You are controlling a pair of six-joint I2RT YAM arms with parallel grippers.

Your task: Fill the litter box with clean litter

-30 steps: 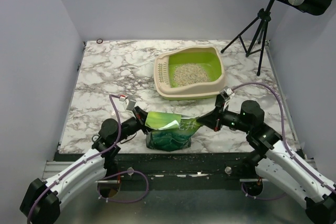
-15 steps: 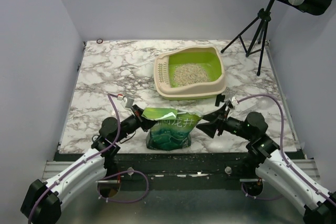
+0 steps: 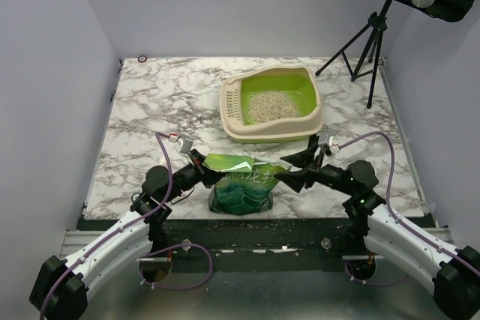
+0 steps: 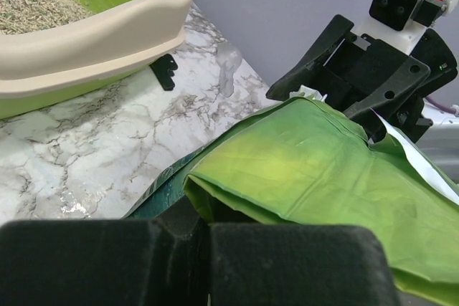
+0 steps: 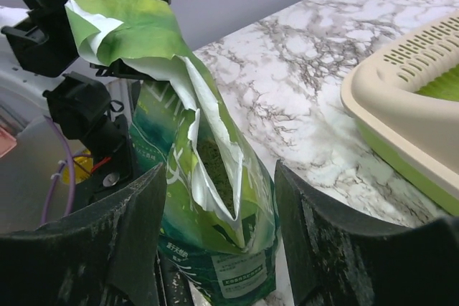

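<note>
Right gripper (image 3: pixel 292 170) moved in to right of bag (image 3: pixel 244 189), jaws wide; left gripper (image 3: pixel 201 168) pinches its folded top; litter box (image 3: pixel 270 134) holding litter (image 3: pixel 264 106) sits beyond bag.

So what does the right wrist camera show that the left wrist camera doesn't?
Only the right wrist view looks down into the open mouth of the green bag and shows the slotted end of the litter box rim. Only the left wrist view shows the litter lying in the box and the right hand, open at the bag's far side. Both show the bag, the beige rim and the marble table.
</note>
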